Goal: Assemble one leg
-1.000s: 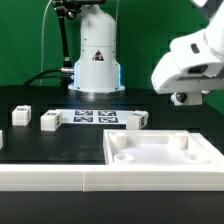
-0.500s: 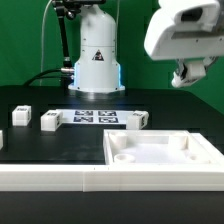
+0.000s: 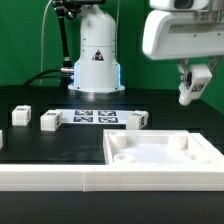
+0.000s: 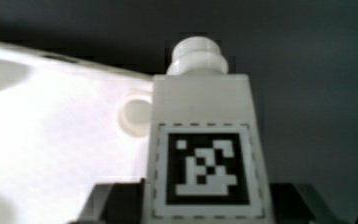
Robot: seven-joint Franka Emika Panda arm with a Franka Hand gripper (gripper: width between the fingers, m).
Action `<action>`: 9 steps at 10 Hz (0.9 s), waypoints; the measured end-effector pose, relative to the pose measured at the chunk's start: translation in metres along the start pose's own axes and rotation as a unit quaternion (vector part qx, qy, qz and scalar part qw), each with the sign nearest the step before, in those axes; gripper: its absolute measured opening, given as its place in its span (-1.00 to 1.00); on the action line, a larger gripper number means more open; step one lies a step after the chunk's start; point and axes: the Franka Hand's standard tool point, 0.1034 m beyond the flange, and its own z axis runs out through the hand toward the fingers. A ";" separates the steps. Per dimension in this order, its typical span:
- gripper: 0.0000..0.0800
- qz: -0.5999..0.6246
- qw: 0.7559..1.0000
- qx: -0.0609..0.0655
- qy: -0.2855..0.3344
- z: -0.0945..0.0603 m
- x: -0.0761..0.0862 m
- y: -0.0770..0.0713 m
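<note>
My gripper [image 3: 190, 88] is at the upper right of the exterior view, well above the table, shut on a small white leg [image 3: 190, 90] with a black-and-white tag. In the wrist view the leg [image 4: 202, 130] stands out from between my dark fingers [image 4: 114, 205], tag facing the camera, its rounded peg end pointing away. The large white square tabletop [image 3: 165, 155] with recessed corner sockets lies at the front right, below the held leg. The tabletop [image 4: 51, 120] shows blurred behind the leg in the wrist view.
Four more white legs lie on the black table: one [image 3: 20, 116], another [image 3: 49, 121], and two [image 3: 138, 120] beside the marker board [image 3: 97, 117]. The robot base [image 3: 97, 55] stands at the back. A white rail [image 3: 50, 178] runs along the front.
The gripper has moved upward, turned to point downward, and the held leg now hangs higher above the tabletop's right side.
</note>
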 end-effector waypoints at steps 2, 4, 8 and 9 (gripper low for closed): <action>-0.27 -0.006 0.997 -0.007 0.079 -0.022 0.029 0.019; -0.27 -0.006 0.990 -0.012 0.144 -0.024 0.037 0.024; -0.27 -0.011 0.980 -0.019 0.197 -0.006 0.046 0.041; -0.27 -0.010 0.979 -0.017 0.204 -0.008 0.063 0.043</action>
